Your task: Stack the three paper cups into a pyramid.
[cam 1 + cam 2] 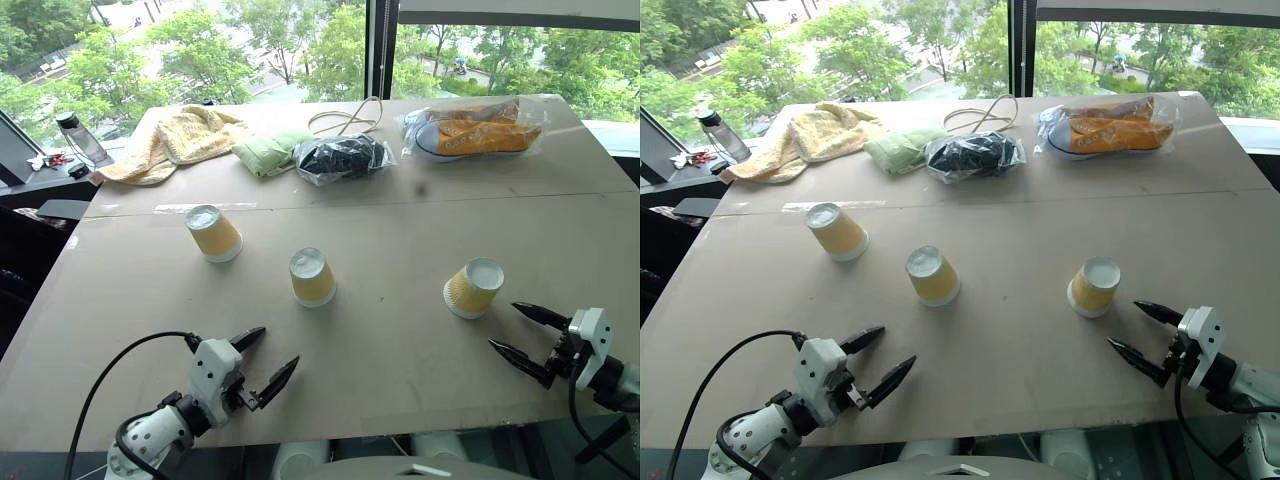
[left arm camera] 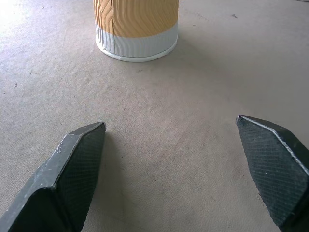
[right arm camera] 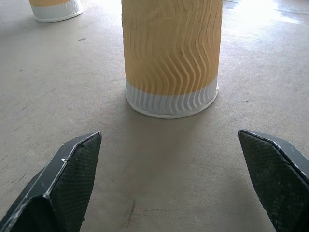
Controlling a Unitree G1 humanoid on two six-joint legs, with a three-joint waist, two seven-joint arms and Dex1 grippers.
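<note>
Nothing stacked yet: three cups sit upside down, well apart, in a row mid-frame: left cup [image 1: 213, 232], middle cup [image 1: 312, 276], right cup [image 1: 472, 287]. Left gripper [image 1: 265, 363] and right gripper [image 1: 523, 334] both spread wide, empty, at bottom corners. Approach step; next, right gripper likely closes in on right cup, then shifts it beside middle cup

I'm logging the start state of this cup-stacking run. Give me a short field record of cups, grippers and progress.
cups: three, upside down, apart on the table
left cup: farthest back
middle cup: ahead of left gripper
right cup: just ahead of right gripper
grippers: both open, empty
pyramid: not started
far edge: towels, bagged items
</note>
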